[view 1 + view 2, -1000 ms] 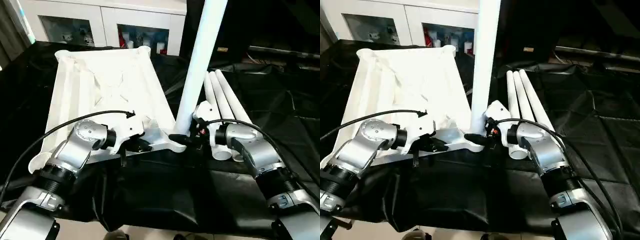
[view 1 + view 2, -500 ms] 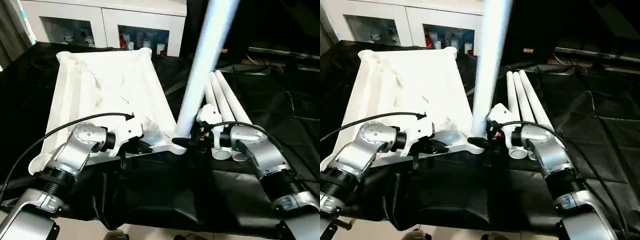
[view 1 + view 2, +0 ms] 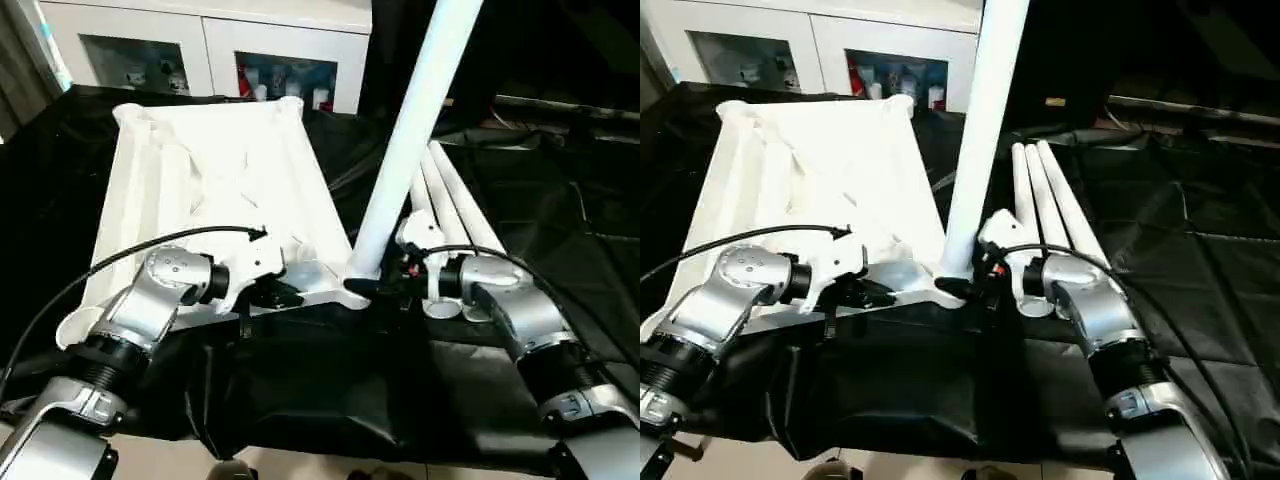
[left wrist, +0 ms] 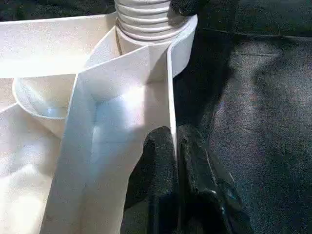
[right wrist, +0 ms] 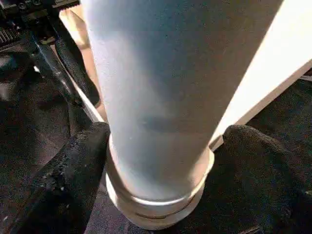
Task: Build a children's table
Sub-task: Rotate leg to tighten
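Note:
The white tabletop (image 3: 210, 180) lies upside down on black cloth, ribs up. One white leg (image 3: 410, 130) stands in its near right corner socket (image 4: 146, 19), leaning to the right. My left gripper (image 3: 285, 295) is shut on the tabletop's thin near rim wall (image 4: 170, 87), just left of that socket. My right gripper (image 3: 375, 290) sits at the leg's base with its fingers (image 5: 73, 175) spread on either side of the leg (image 5: 161, 97). One finger is near the collar, the other stands clear of it. Three more legs (image 3: 455, 205) lie side by side on the cloth, right of the tabletop.
A white glass-door cabinet (image 3: 210, 50) stands behind the table's far end. Black cloth (image 3: 560, 230) covers the work surface, wrinkled at the right and hanging over the near edge. A black cable (image 3: 150, 245) loops over my left forearm.
The standing leg leans a little further to the right than before. My right gripper's fingers have spread away from its base. The left gripper keeps its hold on the rim.

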Controlling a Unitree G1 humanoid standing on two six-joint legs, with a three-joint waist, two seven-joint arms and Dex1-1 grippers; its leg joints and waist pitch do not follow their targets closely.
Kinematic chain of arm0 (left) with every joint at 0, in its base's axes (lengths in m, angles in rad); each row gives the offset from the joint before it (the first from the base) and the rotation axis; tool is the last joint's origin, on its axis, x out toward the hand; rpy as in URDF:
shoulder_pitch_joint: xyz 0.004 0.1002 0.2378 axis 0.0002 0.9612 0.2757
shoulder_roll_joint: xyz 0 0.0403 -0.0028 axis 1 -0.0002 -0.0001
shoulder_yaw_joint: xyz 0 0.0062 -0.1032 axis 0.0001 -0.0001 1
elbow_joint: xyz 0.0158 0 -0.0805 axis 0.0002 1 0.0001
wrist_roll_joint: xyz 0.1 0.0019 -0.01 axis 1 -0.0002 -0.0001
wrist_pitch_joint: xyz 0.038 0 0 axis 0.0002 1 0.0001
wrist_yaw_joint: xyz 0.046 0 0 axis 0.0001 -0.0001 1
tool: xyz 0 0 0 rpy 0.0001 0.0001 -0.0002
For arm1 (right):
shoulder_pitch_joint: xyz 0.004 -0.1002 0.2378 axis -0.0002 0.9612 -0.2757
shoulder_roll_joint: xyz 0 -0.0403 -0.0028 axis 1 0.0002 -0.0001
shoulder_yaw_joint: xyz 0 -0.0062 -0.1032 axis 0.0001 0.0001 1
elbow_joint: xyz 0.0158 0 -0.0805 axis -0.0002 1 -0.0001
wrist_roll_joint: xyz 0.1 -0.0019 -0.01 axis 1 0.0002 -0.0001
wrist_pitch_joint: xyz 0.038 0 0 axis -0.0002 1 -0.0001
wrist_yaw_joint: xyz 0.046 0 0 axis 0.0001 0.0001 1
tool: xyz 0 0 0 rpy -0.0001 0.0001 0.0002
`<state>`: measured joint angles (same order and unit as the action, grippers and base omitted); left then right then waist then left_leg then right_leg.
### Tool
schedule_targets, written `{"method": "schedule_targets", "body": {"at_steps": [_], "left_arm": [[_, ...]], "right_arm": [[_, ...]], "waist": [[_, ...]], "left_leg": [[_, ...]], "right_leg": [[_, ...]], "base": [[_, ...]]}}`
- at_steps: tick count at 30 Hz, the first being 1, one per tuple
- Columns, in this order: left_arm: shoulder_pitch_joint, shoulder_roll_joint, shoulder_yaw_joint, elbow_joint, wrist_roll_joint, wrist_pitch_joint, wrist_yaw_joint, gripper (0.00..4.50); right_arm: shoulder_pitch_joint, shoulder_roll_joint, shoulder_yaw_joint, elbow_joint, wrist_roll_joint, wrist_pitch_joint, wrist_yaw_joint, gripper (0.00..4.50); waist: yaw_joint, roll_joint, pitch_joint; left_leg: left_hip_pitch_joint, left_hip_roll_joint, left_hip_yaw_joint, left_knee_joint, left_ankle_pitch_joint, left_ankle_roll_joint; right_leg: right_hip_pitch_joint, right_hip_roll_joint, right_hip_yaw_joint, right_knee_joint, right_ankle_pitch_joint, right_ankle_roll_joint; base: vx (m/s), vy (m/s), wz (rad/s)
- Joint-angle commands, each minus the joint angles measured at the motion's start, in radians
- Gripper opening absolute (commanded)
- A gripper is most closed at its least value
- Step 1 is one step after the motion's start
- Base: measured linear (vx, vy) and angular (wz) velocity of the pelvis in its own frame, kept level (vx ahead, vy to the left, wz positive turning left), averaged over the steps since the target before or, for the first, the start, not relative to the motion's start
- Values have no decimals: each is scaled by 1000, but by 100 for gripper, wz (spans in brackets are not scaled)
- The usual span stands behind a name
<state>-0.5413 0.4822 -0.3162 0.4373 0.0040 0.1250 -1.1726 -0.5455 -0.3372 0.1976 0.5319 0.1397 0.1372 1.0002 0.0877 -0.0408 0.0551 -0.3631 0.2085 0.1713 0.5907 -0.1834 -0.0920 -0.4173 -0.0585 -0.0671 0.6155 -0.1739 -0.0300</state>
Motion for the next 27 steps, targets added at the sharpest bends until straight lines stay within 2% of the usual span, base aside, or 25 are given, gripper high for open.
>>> {"method": "schedule_targets", "body": {"at_steps": [1, 7, 16, 18, 24, 25, 27], "left_arm": [[-3, 3, -11, -3, -6, -17, -34, 0], [-6, 5, -11, 3, -4, -20, -36, 0], [-10, 6, -13, 9, -2, -19, -38, 0], [-7, 6, -12, 7, -3, -18, -38, 0], [-3, 4, -8, 6, -5, -11, -31, 0], [-3, 3, -7, 8, -2, -6, -24, 0], [-5, -3, -5, 18, 8, 6, 3, 0]], "right_arm": [[11, -7, -24, 15, 4, -6, -8, 405], [4, 14, -26, 30, 13, -3, -6, 405], [3, 20, -32, 47, 20, -1, 0, 326], [3, 25, -35, 55, 21, -6, -2, 296], [13, 39, -33, 57, 19, -9, -11, 278], [14, 43, -36, 63, 20, -9, -21, 277], [12, 60, -52, 89, 19, -9, -67, 277]], "waist": [[0, 7, -73], [0, 9, -74], [0, 8, -72], [0, 8, -71], [1, 9, -71], [0, 5, -71], [-1, 7, -69]], "left_leg": [[7, 21, 1, -60, -125, 35], [8, 21, 2, -60, -125, 33], [7, 21, 1, -60, -133, 32], [8, 21, 1, -61, -141, 29], [10, 21, 0, -62, -151, 22], [10, 21, 1, -63, -150, 22], [11, 21, 1, -64, -158, 21]], "right_leg": [[70, -72, 49, -57, -101, -213], [69, -71, 49, -56, -97, -218], [69, -72, 49, -57, -111, -214], [69, -73, 49, -58, -129, -211], [68, -73, 50, -60, -147, -206], [68, -73, 49, -61, -147, -205], [66, -73, 49, -62, -164, -203]], "base": [[0, 0, 0], [0, 0, 0], [0, 0, 0], [0, 0, 0], [0, 0, 0], [0, 0, 0], [0, 0, 0]]}}
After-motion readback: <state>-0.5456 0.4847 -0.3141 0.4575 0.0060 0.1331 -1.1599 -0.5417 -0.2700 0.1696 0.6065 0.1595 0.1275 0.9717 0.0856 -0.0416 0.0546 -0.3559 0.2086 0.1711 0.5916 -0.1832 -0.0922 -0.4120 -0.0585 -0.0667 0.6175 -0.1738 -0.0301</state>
